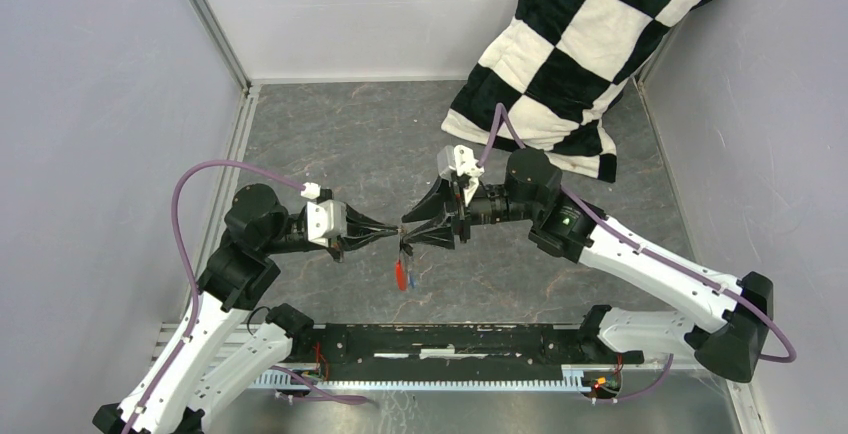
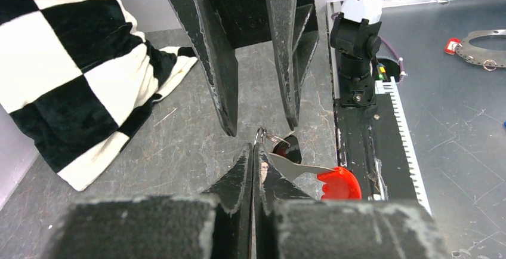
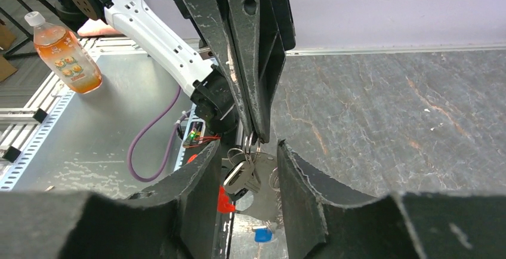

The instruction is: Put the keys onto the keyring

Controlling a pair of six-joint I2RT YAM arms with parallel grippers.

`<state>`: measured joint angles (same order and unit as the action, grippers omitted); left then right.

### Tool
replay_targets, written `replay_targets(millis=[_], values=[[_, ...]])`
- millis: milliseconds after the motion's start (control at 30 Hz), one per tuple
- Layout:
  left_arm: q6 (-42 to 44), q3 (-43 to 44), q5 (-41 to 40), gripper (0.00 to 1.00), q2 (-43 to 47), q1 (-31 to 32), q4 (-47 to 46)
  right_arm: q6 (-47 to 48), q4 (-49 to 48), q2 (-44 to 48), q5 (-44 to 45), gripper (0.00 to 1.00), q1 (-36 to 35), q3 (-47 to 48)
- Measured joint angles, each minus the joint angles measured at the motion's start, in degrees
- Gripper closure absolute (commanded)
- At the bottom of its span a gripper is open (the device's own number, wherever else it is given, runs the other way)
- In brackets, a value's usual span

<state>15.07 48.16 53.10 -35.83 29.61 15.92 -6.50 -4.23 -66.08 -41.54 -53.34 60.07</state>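
Left gripper (image 1: pixel 397 228) was pressed together, pinching the thin metal loop of the keyring (image 3: pixel 249 151) right at its fingertips (image 2: pixel 253 154). The ring was lifted off the table (image 1: pixel 330 134). Its load hung straight down below the pinch: a bunch of silver keys (image 3: pixel 241 174), then the red tag (image 1: pixel 400 274), and lowest a blue head (image 3: pixel 261 234). In the left wrist view one silver blade (image 2: pixel 295 166) lay flat beside the shut fingers, with the red tag just past it. I could not tell whether the keys were threaded on the loop or only bunched against it.

Right gripper (image 1: pixel 404 234) faced the left one tip to tip. Its jaws were spread, one finger (image 3: pixel 197 178) on each side of the hanging keys and holding nothing. I could not tell whether a finger touched the bunch.

Places from the checkered blanket (image 1: pixel 570 54):
- The blanket was heaped in the far right corner of the table.
- The keyring hung well apart from it, toward the near left, over the middle of the table.
- The right gripper sat between the blanket and the ring.
- The left gripper was on the far side of the ring from the blanket.
- The black base rail (image 1: pixel 450 339) ran along the table edge opposite the blanket.
- A bottle (image 3: pixel 62 50) of orange drink stood on a metal sheet, in the right wrist view only, so it could not be placed against the blanket.
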Motion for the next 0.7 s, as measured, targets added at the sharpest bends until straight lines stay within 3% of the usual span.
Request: replay_targets(millis=[367,500,700], values=[[0.0,0.0,-0.1,0.98,0.1,0.0,0.0,-1.2,-0.3,-1.5,0.3,0.78,0.0,0.0],[0.0,0.0,-0.2,0.98,0.3,0.0,0.0,-0.9,-0.4,-1.9,0.9,0.99,0.0,0.0],[0.0,0.0,-0.6,0.96,0.4,-0.2,0.3,0.5,0.3,-1.9,1.5,0.99,-0.2,0.0]])
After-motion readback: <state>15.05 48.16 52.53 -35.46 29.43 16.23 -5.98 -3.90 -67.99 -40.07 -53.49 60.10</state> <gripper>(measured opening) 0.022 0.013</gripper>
